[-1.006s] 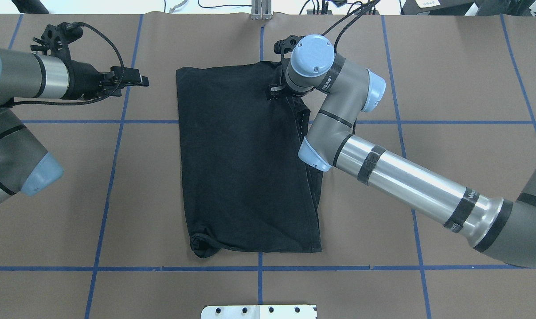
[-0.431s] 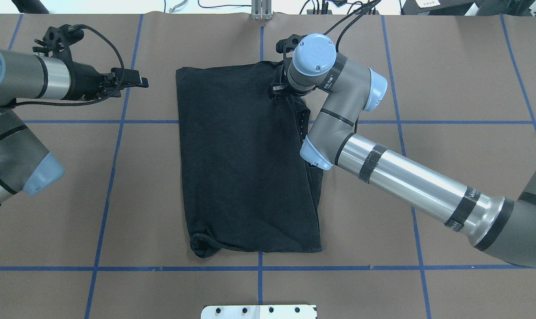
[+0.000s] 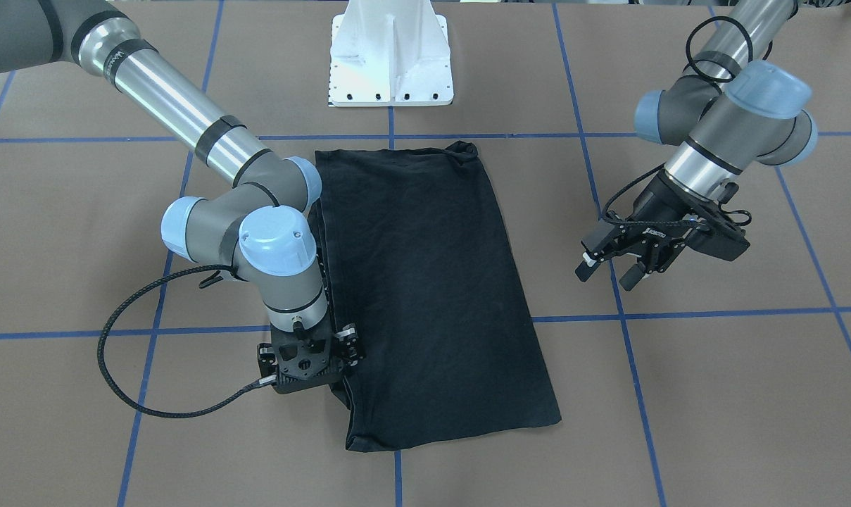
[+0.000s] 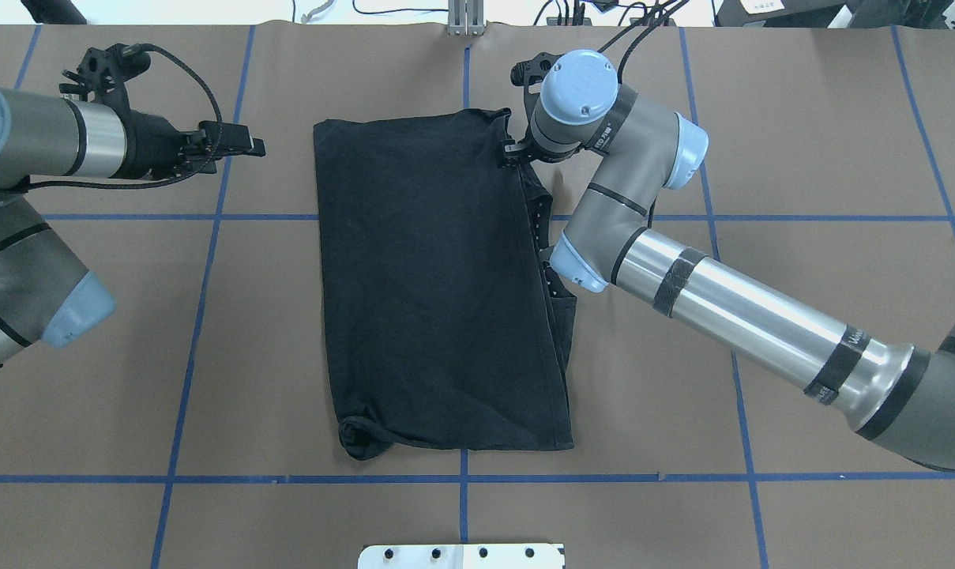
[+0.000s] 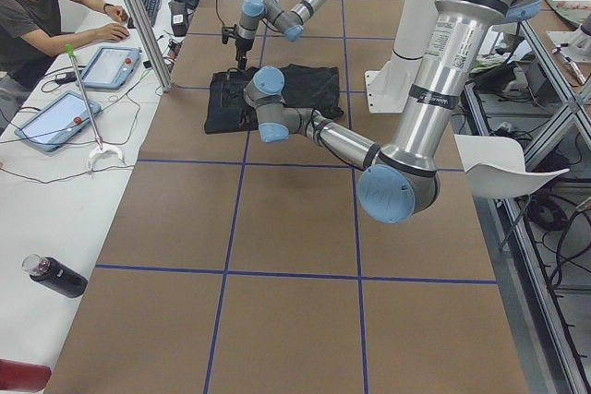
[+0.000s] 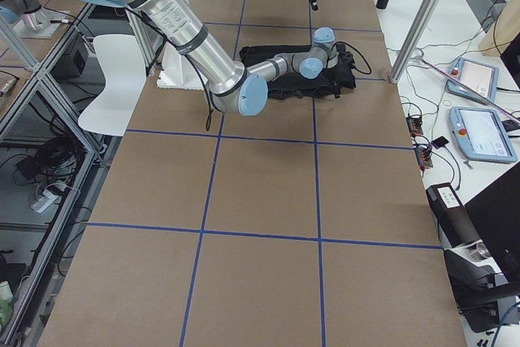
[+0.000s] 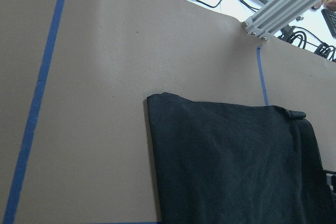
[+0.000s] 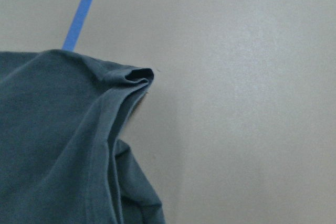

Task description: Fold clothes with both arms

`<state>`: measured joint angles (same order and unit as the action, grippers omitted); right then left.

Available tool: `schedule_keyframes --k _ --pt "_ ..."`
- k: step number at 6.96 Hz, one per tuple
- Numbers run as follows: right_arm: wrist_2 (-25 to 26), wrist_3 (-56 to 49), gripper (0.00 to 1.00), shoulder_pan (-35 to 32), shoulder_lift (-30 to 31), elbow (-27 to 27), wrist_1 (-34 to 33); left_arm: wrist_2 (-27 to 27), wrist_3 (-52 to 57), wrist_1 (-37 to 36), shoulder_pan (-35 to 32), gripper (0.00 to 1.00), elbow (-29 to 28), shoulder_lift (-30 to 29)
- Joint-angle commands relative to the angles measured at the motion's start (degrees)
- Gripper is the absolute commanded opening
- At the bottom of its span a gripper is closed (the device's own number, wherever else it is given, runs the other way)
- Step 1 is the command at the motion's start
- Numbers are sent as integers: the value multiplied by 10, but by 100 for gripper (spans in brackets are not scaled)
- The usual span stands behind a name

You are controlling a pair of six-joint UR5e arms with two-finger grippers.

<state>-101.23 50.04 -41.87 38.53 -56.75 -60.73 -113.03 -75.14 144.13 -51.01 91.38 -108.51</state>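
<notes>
The black T-shirt (image 4: pixel 438 292) lies flat in a long folded rectangle mid-table, plain side up, its print hidden. It also shows in the front view (image 3: pixel 432 282) and in the left wrist view (image 7: pixel 236 166). My right gripper (image 4: pixel 515 154) points down at the shirt's far right corner, low over the table in the front view (image 3: pixel 337 362). Its jaws look open and hold nothing. The right wrist view shows that folded corner (image 8: pixel 126 77) lying on the table. My left gripper (image 3: pixel 608 274) hovers open and empty left of the shirt, also seen overhead (image 4: pixel 248 146).
The white pedestal base (image 3: pixel 391 56) stands at the table's near edge. Blue tape lines (image 4: pixel 208 217) grid the brown table. An aluminium post (image 7: pixel 289 3) stands at the far edge. An operator (image 5: pixel 37 6) sits with tablets beyond it.
My right gripper has moved right and slightly farther from the robot, off the shirt's far right corner. The shirt stays flat. My left arm has barely moved.
</notes>
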Motion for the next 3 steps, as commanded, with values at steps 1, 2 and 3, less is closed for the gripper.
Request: schedule_keyframes --k 1,2,3 --pt "-4 -1 99 -8 3 4 0 0 0 0 0 100 0 0" --pt "-24 -1 99 -16 3 1 0 0 -2 0 0 100 1 -1" --pt "-53 0 99 -28 1 -6 0 -1 -4 0 0 100 5 -1"
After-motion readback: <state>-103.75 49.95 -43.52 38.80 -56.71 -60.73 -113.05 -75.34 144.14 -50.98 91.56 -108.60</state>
